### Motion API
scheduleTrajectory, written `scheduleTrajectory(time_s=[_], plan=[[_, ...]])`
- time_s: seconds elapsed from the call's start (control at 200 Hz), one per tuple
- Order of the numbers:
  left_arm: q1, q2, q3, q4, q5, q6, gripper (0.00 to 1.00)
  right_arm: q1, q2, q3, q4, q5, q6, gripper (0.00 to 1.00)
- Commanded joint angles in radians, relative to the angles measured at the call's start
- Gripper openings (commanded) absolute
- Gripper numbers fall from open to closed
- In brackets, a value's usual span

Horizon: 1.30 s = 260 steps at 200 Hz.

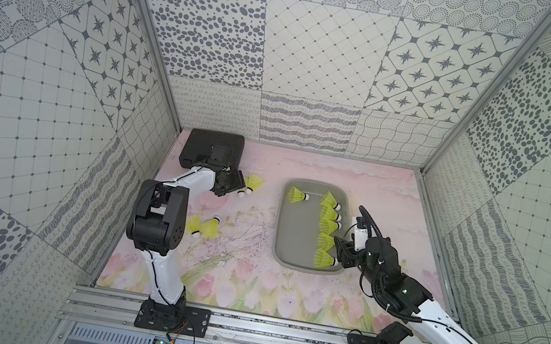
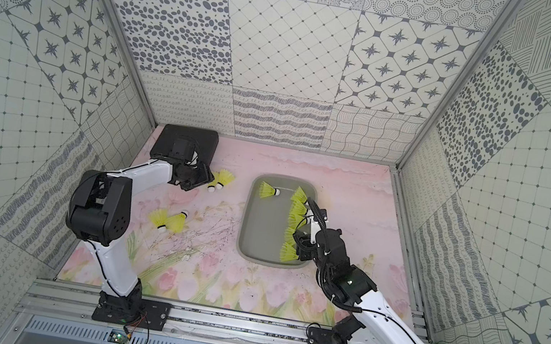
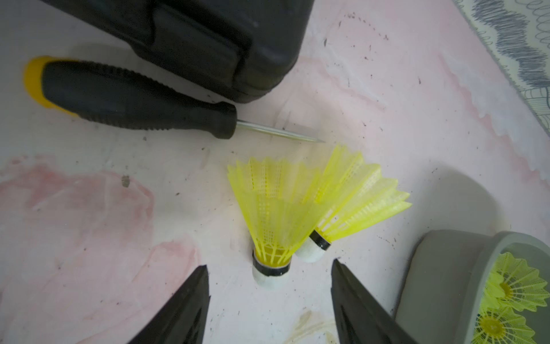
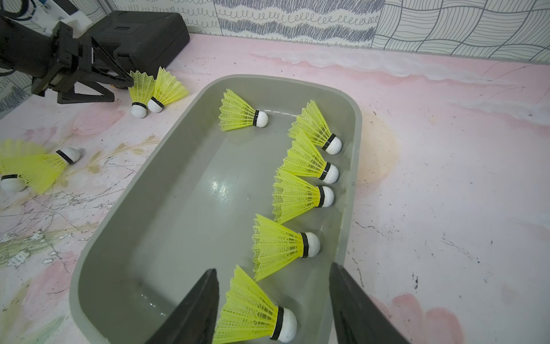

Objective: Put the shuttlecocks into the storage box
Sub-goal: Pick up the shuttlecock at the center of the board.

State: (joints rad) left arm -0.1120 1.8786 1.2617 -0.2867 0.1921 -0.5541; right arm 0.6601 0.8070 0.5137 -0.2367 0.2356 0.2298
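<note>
Left gripper point(image 3: 269, 265): fingers point(image 3: 184, 306) spread wide, empty. Nearest shuttlecock point(image 3: 272, 214) on mat point(image 3: 89, 238), cork in gap between fingertips, untouched; long axis runs straight away from fingers, skirt toward screwdriver point(image 3: 134, 98). Second shuttlecock point(image 3: 357, 202) leans on it, storage box point(image 3: 440, 274) side. Right gripper point(image 4: 273, 268) open, empty, over box holding six shuttlecocks point(image 4: 297, 196). Left arm nearer; straight-in pinch looks right.

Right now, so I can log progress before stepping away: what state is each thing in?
storage box, upright, partly filled
six shuttlecocks, on their sides inside the box
black case, shut
screwdriver, lying flat beside the case
far shuttlecock pair, outside the box, skirts overlapping
near shuttlecock pair, outside the box
left gripper, open, empty, at the far pair
right gripper, open, empty, over the box
</note>
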Motion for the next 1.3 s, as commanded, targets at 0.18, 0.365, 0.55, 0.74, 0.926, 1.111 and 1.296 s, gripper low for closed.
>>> scheduleTrajectory(time_s=[0.18,0.365,0.55,0.74,0.926,1.111,1.296], plan=[[0.015,0.110,0.097,0.002,0.000,0.033,0.65,-0.004,0.012,0.022,0.028,-0.009,0.014,0.62],[0.016,0.150,0.134,-0.018,0.010,0.026,0.60,-0.004,0.017,0.022,0.030,-0.013,0.013,0.63],[0.017,0.168,0.140,-0.017,0.026,0.013,0.53,-0.003,0.019,0.022,0.028,-0.015,0.015,0.63],[0.016,0.130,0.115,-0.025,0.029,0.007,0.36,-0.004,0.015,0.022,0.025,-0.018,0.013,0.62],[0.017,0.024,0.005,0.005,0.047,-0.008,0.26,-0.005,0.018,0.022,0.028,-0.025,0.011,0.62],[0.018,-0.115,-0.112,0.038,0.109,-0.038,0.26,-0.004,0.036,0.022,0.059,-0.075,-0.002,0.63],[0.006,-0.267,-0.215,0.062,0.193,-0.080,0.26,-0.002,0.090,0.063,0.101,-0.184,-0.007,0.62]])
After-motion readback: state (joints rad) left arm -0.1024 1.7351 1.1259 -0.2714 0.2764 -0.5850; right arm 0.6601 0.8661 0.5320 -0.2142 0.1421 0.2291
